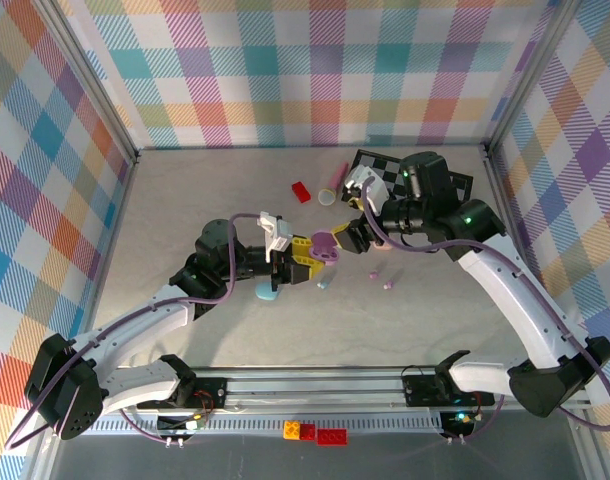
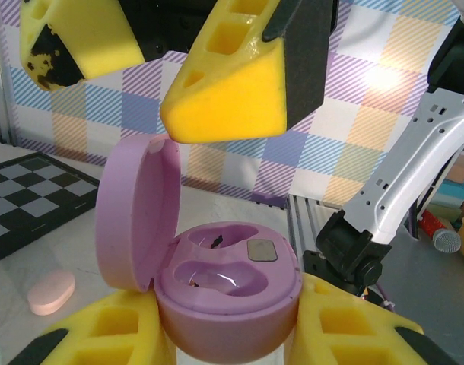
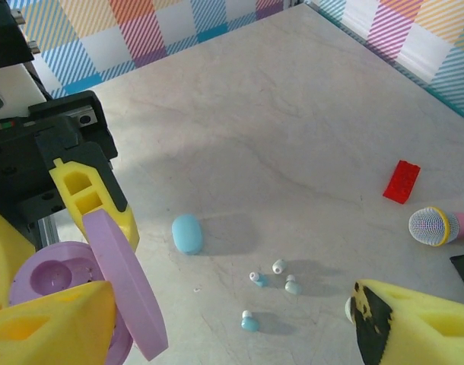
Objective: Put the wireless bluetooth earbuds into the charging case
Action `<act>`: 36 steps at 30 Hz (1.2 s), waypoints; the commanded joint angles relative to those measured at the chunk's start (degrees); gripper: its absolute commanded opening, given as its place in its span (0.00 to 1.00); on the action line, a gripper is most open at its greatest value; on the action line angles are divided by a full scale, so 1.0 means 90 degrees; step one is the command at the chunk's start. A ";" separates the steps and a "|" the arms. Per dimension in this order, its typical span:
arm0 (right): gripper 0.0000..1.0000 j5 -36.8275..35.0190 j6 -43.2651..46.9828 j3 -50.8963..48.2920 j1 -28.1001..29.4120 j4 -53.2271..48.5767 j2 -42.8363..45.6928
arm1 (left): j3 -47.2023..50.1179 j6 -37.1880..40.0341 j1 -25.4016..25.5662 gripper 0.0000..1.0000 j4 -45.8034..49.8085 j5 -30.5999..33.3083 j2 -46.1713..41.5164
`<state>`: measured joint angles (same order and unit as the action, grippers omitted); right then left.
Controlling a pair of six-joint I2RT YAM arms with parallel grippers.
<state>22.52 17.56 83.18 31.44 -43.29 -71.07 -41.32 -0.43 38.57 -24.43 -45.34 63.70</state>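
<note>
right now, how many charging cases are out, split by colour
purple charging case: 1
blue charging case: 1
pink charging case: 1
mint-green charging case: 1
total: 4

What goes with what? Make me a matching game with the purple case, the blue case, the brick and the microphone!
Things:
1. purple case
2. blue case
3. brick
4. microphone

Descriptions:
A. closed, lying on the table
B. red
C. open, lid tipped up
D. silvery mesh head, pink handle

Pairs: 1-C, 2-A, 3-B, 4-D
</note>
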 commanded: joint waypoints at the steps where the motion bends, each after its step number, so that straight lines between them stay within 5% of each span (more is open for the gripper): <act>1: 0.82 0.0630 0.0039 -0.0093 -0.0066 0.0246 0.0117 | 0.0125 0.0260 0.0061 0.29 -0.0476 -0.0191 -0.0086; 13: 0.85 0.1692 0.0282 -0.0621 -0.0057 0.0333 0.0613 | 0.0229 0.0200 0.0012 0.29 -0.0929 -0.0111 0.0042; 30: 0.85 0.0261 0.1355 -0.0623 0.0541 -0.0093 0.0037 | 0.0028 -0.0036 0.0011 0.29 -0.0769 -0.0367 0.0085; 36: 0.73 0.0269 0.1033 -0.0505 0.0471 -0.0073 0.0096 | 0.0079 0.0038 0.0012 0.29 -0.0699 -0.0411 0.0063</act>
<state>27.07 27.35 77.25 36.45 -44.12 -70.57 -39.27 -0.47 38.48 -28.67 -45.43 64.93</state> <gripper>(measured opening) 0.738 0.313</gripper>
